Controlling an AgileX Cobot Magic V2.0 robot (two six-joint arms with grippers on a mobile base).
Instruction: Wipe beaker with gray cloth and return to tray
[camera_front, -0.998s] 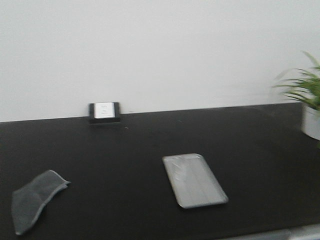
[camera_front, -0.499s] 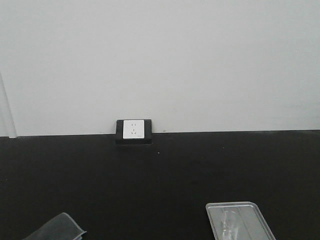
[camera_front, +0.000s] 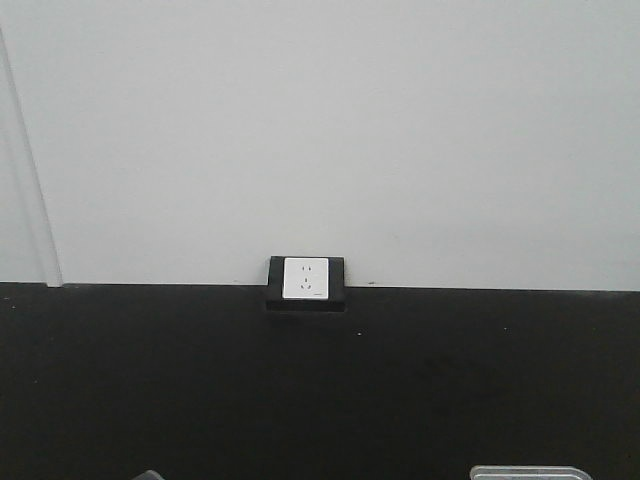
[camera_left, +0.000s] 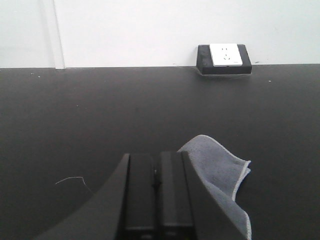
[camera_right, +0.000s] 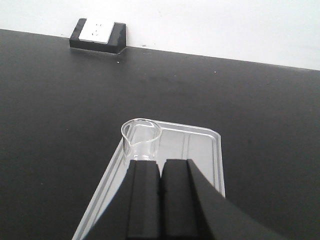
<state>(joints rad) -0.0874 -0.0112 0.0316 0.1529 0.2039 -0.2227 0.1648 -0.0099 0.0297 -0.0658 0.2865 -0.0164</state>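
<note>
In the right wrist view the small clear beaker (camera_right: 141, 140) stands upright in the silvery tray (camera_right: 200, 150), just ahead of my right gripper (camera_right: 160, 165), which is shut and empty. In the left wrist view the gray cloth (camera_left: 220, 175) lies on the black counter just right of my left gripper (camera_left: 156, 160), which is shut and empty. In the front view only the tray's far rim (camera_front: 530, 472) and a tip of the cloth (camera_front: 148, 476) show at the bottom edge. No gripper shows there.
A white wall socket in a black housing (camera_front: 306, 283) sits at the back of the black counter (camera_front: 320, 390) against the white wall. It also shows in the left wrist view (camera_left: 224, 57) and the right wrist view (camera_right: 97, 34).
The front view has tilted up and shifted: cloth and tray slid down to the bottom edge, the socket moved right, and the plant left the picture.
</note>
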